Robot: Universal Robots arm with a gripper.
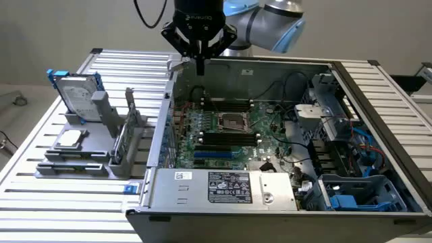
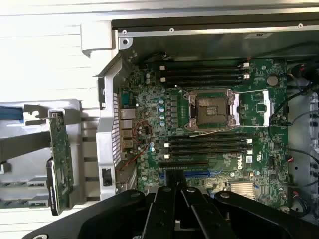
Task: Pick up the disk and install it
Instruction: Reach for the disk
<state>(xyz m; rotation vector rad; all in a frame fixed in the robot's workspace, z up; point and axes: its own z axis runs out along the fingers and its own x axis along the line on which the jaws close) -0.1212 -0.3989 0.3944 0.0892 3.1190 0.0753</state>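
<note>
Exterior view: gripper [image 1: 200, 70] pinched fully shut, carrying nothing, hanging over open case [image 1: 270, 76] by its back wall; disk [image 1: 76, 97] upright in grey rack [image 1: 68, 169] on the exterior view's left, well apart. Wrist view: looking down past closed fingers [image 2: 164, 209] onto motherboard [image 2: 214, 124]; board detail here, gap to disk from exterior. Risk: descending here could strike board; reaching disk shut could topple it.
</note>
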